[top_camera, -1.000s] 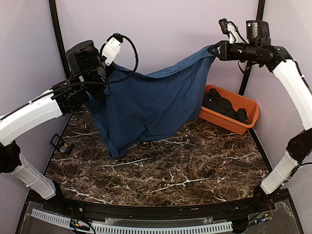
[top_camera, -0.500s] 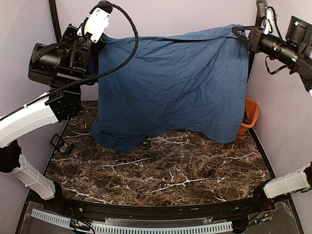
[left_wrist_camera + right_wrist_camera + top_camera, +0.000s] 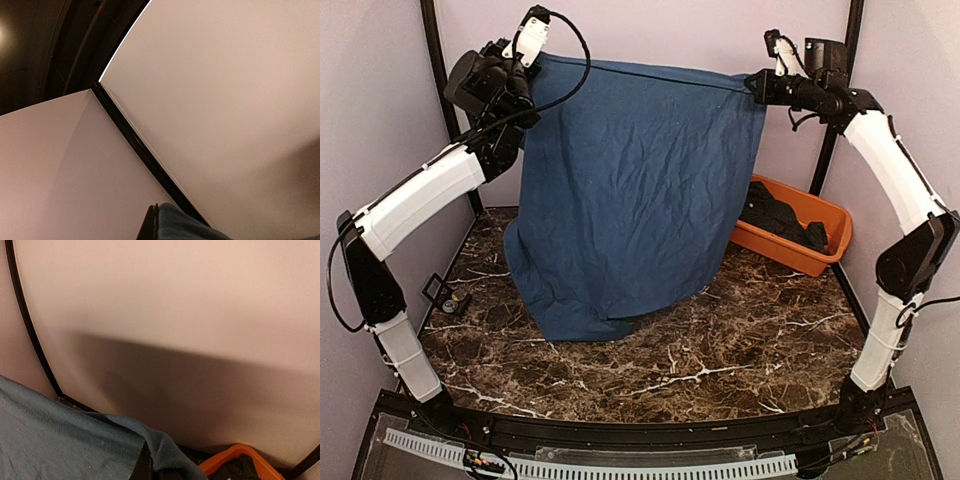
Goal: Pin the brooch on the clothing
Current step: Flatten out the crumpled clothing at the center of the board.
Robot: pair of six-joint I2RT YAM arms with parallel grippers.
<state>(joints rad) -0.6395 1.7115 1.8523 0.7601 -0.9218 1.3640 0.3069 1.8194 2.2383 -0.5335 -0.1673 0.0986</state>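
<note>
Small object (image 3: 442, 294) unidentifiable, table (image 3: 720, 350) partly behind clothing (image 3: 630, 200)

Soft even light, dim wrist views

The place is a robotics lab test cell. Plain pale wall panels (image 3: 650, 35) set between black frame posts (image 3: 433, 60) box in a single table (image 3: 720, 345) with a brown marbled top. A white-and-black left arm (image 3: 415, 200) and right arm (image 3: 895, 165) stand at its near edge, behind a white slotted cable duct (image 3: 620, 468). An orange tub (image 3: 780, 250) of dark cloth sits at the back right.
</note>
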